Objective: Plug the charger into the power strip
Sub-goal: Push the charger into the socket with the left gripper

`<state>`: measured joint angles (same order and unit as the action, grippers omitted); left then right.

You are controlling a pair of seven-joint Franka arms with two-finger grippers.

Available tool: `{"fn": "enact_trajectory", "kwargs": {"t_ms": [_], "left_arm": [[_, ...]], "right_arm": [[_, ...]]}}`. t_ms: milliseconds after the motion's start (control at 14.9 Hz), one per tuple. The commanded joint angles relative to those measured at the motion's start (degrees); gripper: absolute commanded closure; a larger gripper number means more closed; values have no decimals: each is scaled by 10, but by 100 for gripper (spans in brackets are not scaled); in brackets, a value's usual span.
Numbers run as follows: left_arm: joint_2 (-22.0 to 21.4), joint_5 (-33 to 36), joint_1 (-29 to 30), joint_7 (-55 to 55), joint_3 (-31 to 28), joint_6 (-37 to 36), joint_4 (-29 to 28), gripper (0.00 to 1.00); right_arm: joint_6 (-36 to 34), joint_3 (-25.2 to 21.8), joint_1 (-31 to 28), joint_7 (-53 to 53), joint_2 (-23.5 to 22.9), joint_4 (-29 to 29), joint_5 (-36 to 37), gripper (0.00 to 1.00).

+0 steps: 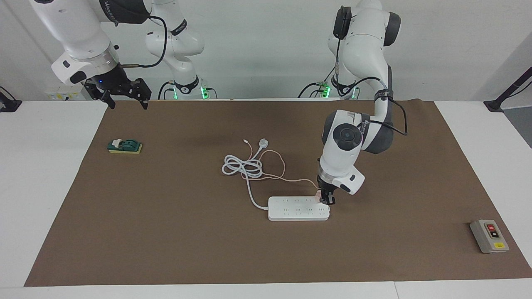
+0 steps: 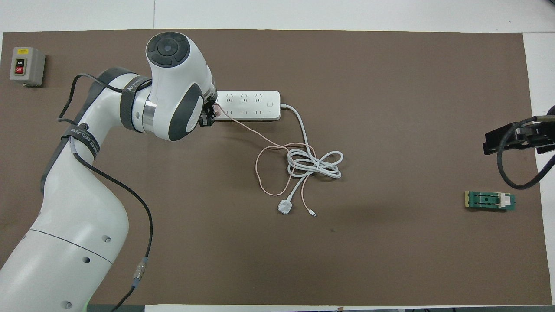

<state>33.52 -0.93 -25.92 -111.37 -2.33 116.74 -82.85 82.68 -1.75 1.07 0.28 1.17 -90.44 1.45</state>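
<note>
- While the left gripper [image 1: 327,200] is reaching down over the strip [image 1: 298,208], its jaws are pinching tight on the charger [image 1: 319,195], a small pink cube.
- It is holding the charger at the strip's end toward the left arm, over the row of sockets nearer the robots; whether the prongs are sitting in a socket cannot be told.
- The strip is lying flat on the mat [image 1: 187,232], its long axis running from one arm's end of the table toward the other, sockets facing up.
- Its white cord [image 2: 310,156] is leaving the end toward the right arm and coiling nearer the robots, ending in a round plug [image 2: 285,208].
- The charger's pink cable [image 2: 264,169] is trailing from the gripper through that coil.
- The right gripper [image 1: 124,99] is waiting in the air over the mat's edge, jaws spread wide and holding nothing.
- A green block [image 1: 124,146] is lying near it; a grey switch box [image 1: 489,236] is sitting at the left arm's end.
</note>
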Motion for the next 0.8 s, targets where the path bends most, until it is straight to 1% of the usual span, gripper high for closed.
{"fn": "enact_trajectory", "kwargs": {"t_ms": [0, 134, 335, 603, 737], "left_arm": [[-14, -5, -1, 9, 0, 31, -41, 100], [-14, -4, -4, 8, 0, 46, -53, 100], [8, -3, -12, 4, 0, 57, -48, 100], [12, 1, -13, 5, 0, 60, -50, 100], [21, 3, -12, 5, 0, 60, -47, 100]], "right_arm": [[11, 5, -12, -10, 11, -14, -8, 0], [11, 5, -12, -9, 11, -13, -8, 0], [11, 5, -12, -10, 11, -13, -8, 0], [11, 4, -12, -9, 11, -12, -8, 0], [11, 4, -12, -9, 11, -12, -8, 0]]}}
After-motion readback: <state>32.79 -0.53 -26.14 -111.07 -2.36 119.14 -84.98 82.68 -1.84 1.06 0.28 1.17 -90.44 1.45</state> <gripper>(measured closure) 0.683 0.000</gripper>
